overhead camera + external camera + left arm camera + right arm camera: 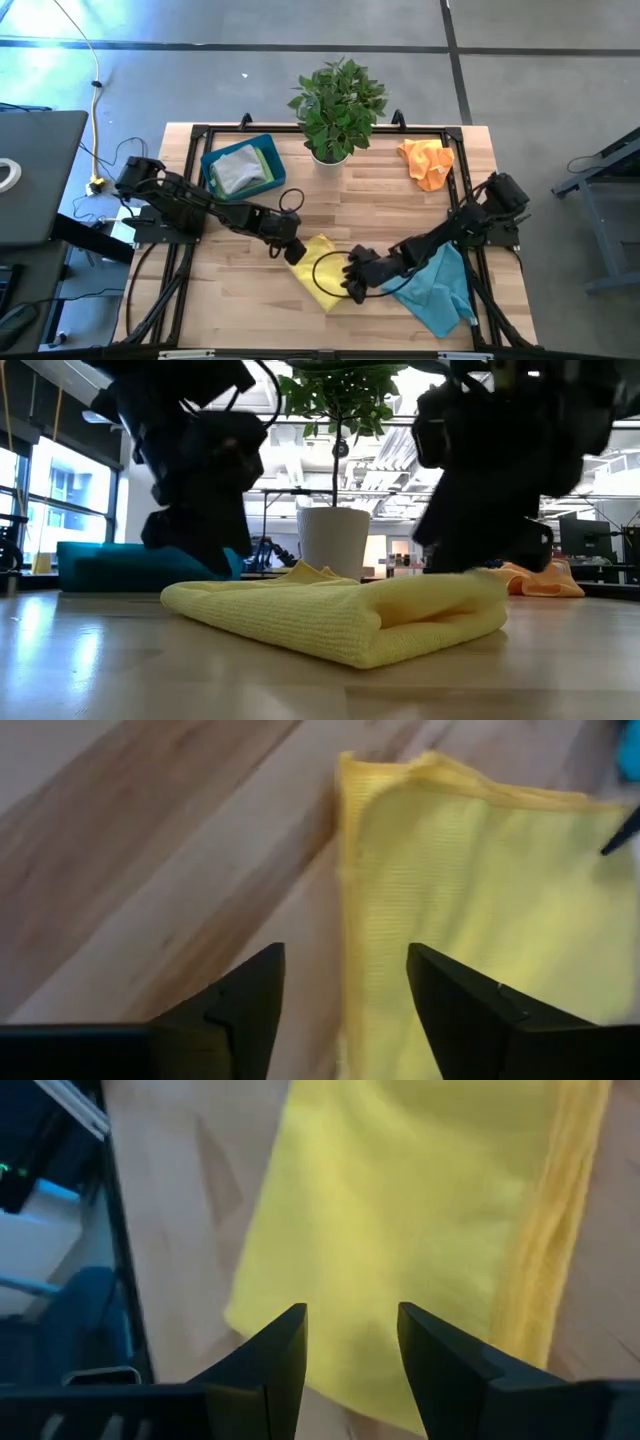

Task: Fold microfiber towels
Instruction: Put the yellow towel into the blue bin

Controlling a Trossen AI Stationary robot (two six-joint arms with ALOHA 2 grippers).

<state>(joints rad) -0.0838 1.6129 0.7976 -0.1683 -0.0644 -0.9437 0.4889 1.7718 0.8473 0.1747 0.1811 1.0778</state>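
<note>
No readable writing, label, brand, number or sign is showing in any of the four views, on the cloths, the arms, the pot or the room beyond.

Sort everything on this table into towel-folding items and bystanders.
Job:
yellow towel, folded, between both tools
teal towel
orange towel
grey and green towels in the blue tray
left tool, open
right tool, open

Bystanders:
potted plant
</note>
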